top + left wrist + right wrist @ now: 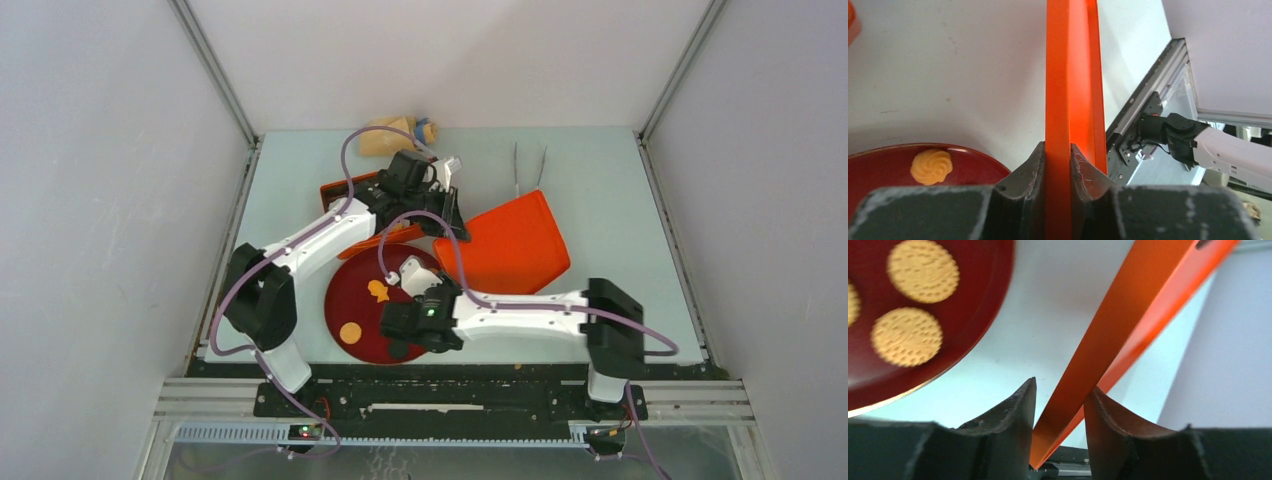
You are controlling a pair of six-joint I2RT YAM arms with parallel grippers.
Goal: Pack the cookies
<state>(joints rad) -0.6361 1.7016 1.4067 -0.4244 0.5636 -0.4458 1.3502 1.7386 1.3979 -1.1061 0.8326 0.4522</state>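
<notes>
At the left of the table (610, 200), one orange box (343, 190) with a dark inside lies partly under the left arm; what it holds cannot be made out. Beyond it, at the far edge, one tan packet (392, 135) is seen. Nearer the arms sits one dark red plate (343, 298), and the cookies (350, 332) are found on it. From above two are counted, one orange cookie (378, 290) and one round tan disc, the rest of the plate being covered by the right arm. In the right wrist view three round tan biscuits (923, 271) are counted on the plate, one of them cut by the frame edge.

The left end effector (1058, 150) is clamped on the edge of one orange lid (520, 245), with both fingers pressed flat against it. The right end effector (1064, 386) is set astride another edge of the lid, a finger on either side; it merely brackets the edge and does not grip it yet. Just beyond the lid's far edge, one pair of metal tongs (517, 172) lies on the table.
</notes>
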